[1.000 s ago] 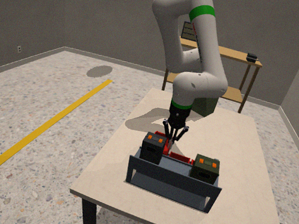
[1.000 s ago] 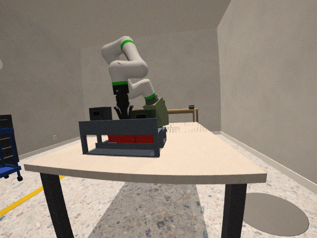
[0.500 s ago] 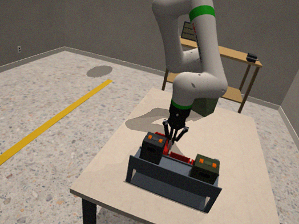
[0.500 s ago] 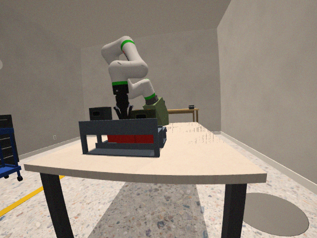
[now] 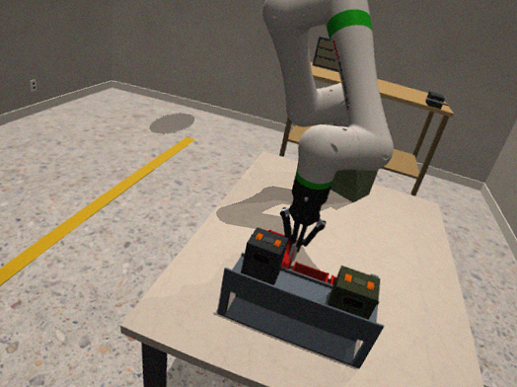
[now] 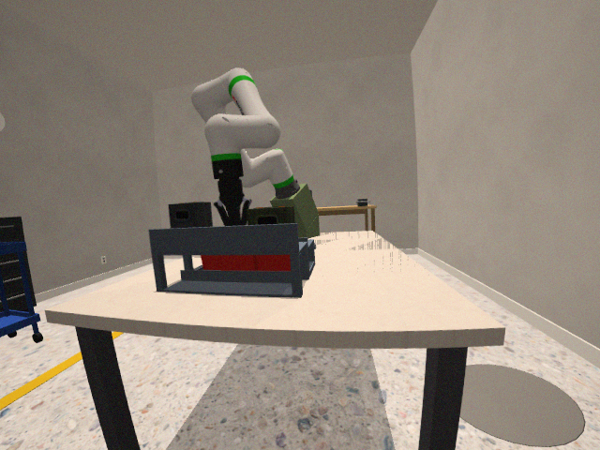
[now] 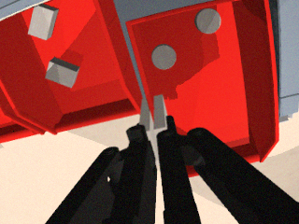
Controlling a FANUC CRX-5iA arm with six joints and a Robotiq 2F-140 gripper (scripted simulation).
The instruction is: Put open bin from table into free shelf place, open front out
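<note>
My gripper [image 5: 294,250] is shut on the thin side wall of a red open bin [image 7: 200,69], near its open front. This bin holds two grey discs [image 7: 163,56]. It stands at the grey shelf [image 5: 298,302], right beside another red bin [image 7: 63,69] that holds two grey cubes. In the wrist view my fingertips [image 7: 153,119] pinch the wall between the two bins. In the exterior view the red bins [image 6: 246,262] show under the shelf's top board, with my gripper [image 6: 232,217] behind it. I cannot tell whether the held bin rests on the shelf floor.
A black box [image 5: 264,254] and a green box [image 5: 355,291] stand on the shelf's top board, left and right of my gripper. The robot's green base block [image 6: 300,210] stands behind the shelf. A wooden rack [image 5: 390,125] stands by the far wall.
</note>
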